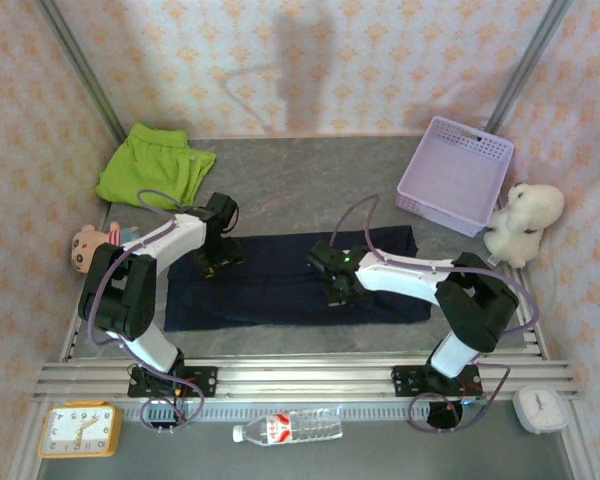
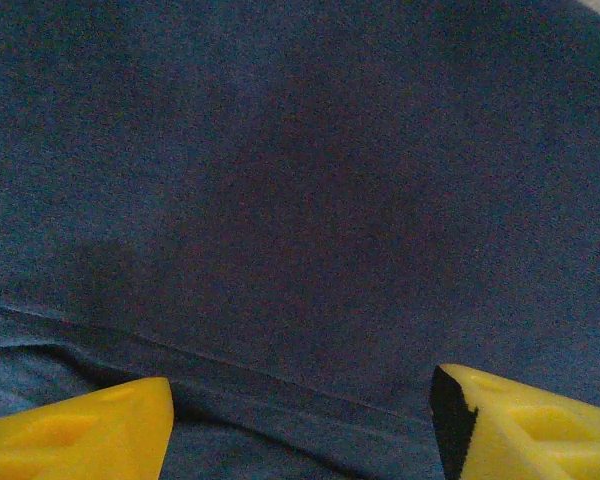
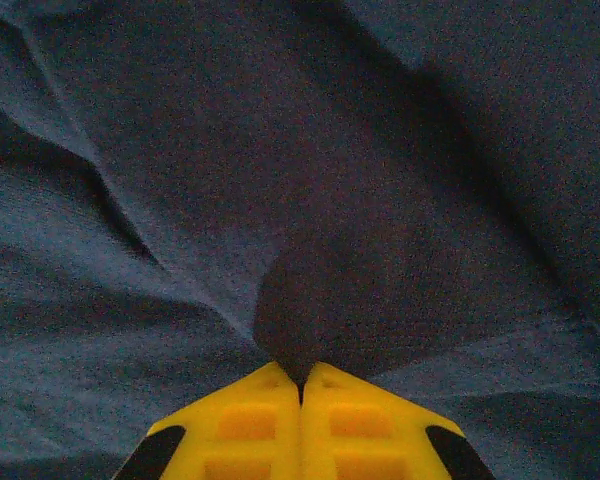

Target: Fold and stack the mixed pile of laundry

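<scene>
Navy garment [image 1: 275,290] flat, long axis left-right; right gripper [image 3: 300,378] pinching its fold, left gripper [image 2: 300,400] spread.

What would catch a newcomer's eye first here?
The navy garment lies spread flat across the middle of the table. The right gripper is shut, pinching a pucker of its cloth, while the left gripper hangs open over it. The lime-green garment lies crumpled at the far left corner.

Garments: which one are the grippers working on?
The navy garment, spread flat in the middle: right gripper is shut on it, left gripper open over it. The green garment lies bunched far left, untouched.
</scene>
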You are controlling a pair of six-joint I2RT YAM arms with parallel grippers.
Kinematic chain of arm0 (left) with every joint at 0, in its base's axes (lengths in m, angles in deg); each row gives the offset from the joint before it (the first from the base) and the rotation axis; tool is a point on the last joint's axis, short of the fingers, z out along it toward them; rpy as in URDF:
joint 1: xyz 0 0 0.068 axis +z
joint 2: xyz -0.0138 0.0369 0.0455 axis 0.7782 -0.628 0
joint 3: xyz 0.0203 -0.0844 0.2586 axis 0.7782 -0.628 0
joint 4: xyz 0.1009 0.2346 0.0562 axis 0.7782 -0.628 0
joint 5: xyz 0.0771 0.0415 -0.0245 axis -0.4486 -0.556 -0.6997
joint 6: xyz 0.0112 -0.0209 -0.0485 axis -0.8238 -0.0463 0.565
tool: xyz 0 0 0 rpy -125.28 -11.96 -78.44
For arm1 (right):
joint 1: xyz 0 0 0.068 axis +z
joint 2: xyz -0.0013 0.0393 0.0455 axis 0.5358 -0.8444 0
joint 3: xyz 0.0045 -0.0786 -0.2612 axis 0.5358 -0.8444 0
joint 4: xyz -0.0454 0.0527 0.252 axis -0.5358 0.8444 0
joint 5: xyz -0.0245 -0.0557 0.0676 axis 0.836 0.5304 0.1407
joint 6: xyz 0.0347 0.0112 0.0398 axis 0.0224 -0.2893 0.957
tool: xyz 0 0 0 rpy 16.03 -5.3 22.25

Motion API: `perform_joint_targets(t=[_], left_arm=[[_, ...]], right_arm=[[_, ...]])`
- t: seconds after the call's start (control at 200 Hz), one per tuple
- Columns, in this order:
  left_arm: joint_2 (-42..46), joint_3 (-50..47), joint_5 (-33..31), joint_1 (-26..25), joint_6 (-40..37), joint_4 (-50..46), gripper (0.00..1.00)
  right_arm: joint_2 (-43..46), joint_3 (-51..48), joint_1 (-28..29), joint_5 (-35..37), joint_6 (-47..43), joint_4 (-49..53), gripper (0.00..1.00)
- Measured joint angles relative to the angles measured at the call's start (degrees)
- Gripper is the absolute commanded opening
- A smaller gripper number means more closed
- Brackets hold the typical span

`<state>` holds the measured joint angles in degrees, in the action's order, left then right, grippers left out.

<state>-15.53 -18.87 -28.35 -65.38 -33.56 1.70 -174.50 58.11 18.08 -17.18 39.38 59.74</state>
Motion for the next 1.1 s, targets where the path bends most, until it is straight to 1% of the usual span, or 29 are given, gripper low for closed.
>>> perform_joint_targets(t=[0.115, 0.25, 0.495, 0.66, 0.811, 0.836, 0.866, 0.901, 0.961, 0.986, 1.031, 1.101], left_arm=[[-0.07, -0.02, -0.04, 0.0, -0.02, 0.02, 0.7], [-1.27, 0.0, -0.79, 0.0, -0.22, 0.11, 0.69], [-4.72, 0.0, -0.81, 0.0, -0.44, 0.76, 0.69], [-4.76, 0.0, -0.81, 0.0, -0.46, 0.87, 0.69], [-4.98, 0.02, -0.81, 0.0, -0.85, 0.9, 0.69], [-5.11, 0.09, -0.81, 0.0, -0.92, 0.9, 0.69], [-5.18, 0.15, -0.81, 0.0, -1.09, 0.9, 0.69], [-5.22, 0.17, -0.79, 0.0, -1.33, 0.9, 0.69], [-5.22, 0.2, -0.79, 0.0, -1.51, 0.9, 0.69], [-5.22, 0.22, -0.79, 0.0, -1.53, 0.87, 0.69], [-5.25, 0.26, -0.79, 0.0, -1.57, 0.87, 0.69], [-5.49, 0.52, -0.81, 0.0, -1.95, 0.79, 0.7]], right_arm=[[1.81, 2.47, 0.0, -0.28, 0.63, 3.54, 0.0], [4.76, 4.57, 0.0, -3.58, 1.33, 6.49, 0.0], [5.22, 5.84, 0.0, -13.97, 3.13, 7.78, 0.0], [4.28, 10.45, 0.0, -20.59, 4.55, 7.13, 0.0], [2.95, 14.14, 0.0, -24.83, 5.16, 6.54, 0.0], [2.4, 14.43, 0.0, -25.38, 5.18, 6.45, 0.04], [1.62, 14.56, 0.0, -25.94, 5.22, 6.27, 0.13], [0.66, 14.56, 0.0, -26.4, 5.57, 6.25, 0.27], [-1.2, 14.56, 0.0, -26.99, 6.03, 6.25, 0.39], [-1.77, 14.56, 0.0, -27.12, 6.01, 6.23, 0.42], [-2.45, 14.56, 0.0, -27.26, 5.97, 6.29, 0.46], [-2.4, 14.62, 0.0, -26.62, 5.86, 6.54, 0.47]])
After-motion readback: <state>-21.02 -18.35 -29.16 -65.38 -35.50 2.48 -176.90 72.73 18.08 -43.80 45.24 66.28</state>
